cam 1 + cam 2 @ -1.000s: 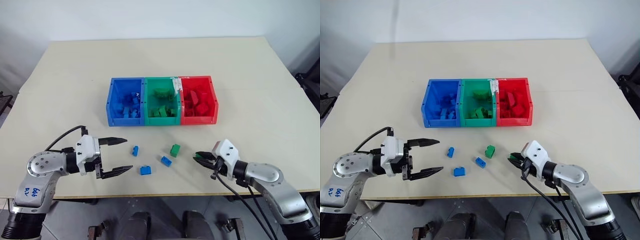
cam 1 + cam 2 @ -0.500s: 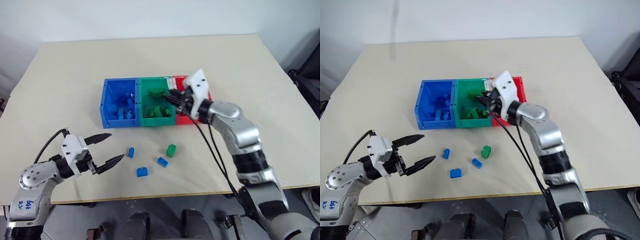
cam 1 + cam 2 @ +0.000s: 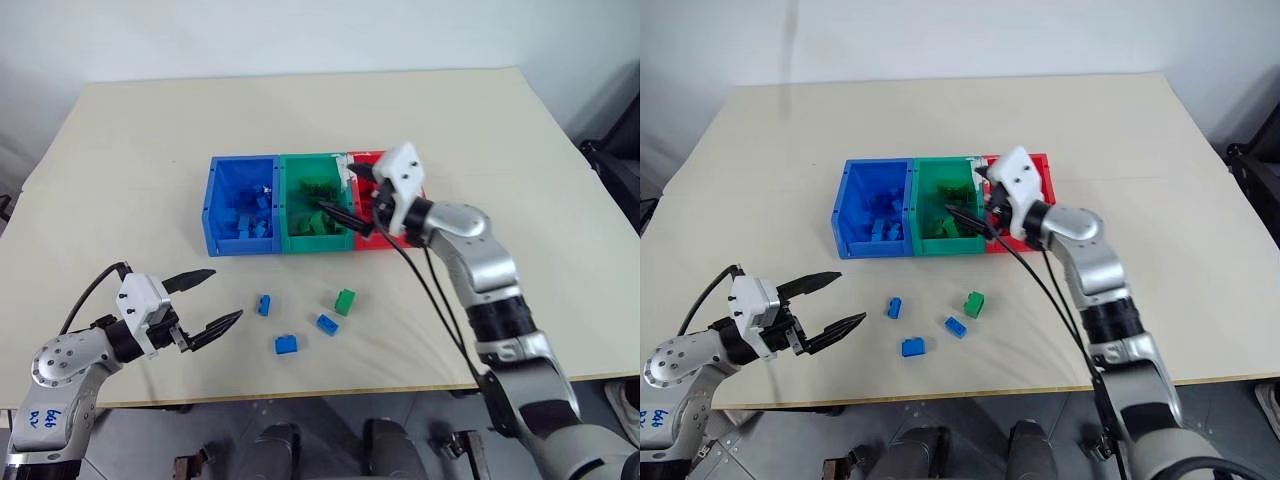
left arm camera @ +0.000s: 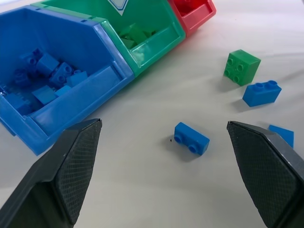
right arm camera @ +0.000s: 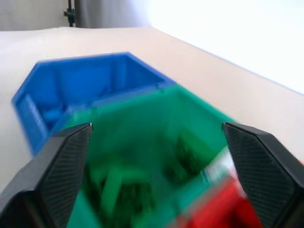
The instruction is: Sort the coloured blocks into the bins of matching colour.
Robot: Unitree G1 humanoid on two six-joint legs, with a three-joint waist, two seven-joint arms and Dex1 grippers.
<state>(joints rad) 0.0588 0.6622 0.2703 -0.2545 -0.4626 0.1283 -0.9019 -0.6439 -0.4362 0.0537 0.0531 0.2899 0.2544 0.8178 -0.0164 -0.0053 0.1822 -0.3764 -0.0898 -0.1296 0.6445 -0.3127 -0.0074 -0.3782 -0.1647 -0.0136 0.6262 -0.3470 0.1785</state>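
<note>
1. Since a second ago our right gripper [image 3: 352, 200] has gone from the near table edge, where it was pressed together, up to the green bin [image 3: 314, 205]; it now hangs over that bin with its fingers spread and nothing between them.
2. Our left gripper [image 3: 210, 300] sits at the near left, fingers spread wide and empty, pointing toward the loose bricks.
3. Still on the table [image 3: 120, 150], near the bins: three blue blocks [image 3: 264, 305] [image 3: 287, 344] [image 3: 327, 323] and one green block [image 3: 344, 301], all apart from each other.
4. We judge the next pick carries some risk: the blue block in front of the left gripper lies close to its neighbours, so a wide sweep could knock them aside or toward the table's near edge.
5. We also see a risk at the bins: the right gripper hangs near the wall between green and red, and pulling back low could catch a rim and shift the row.
6. Contents: the blue bin [image 3: 211, 215] holds a pile of blue bricks, the green bin several green ones, the red bin [image 3: 415, 200] red ones.
</note>
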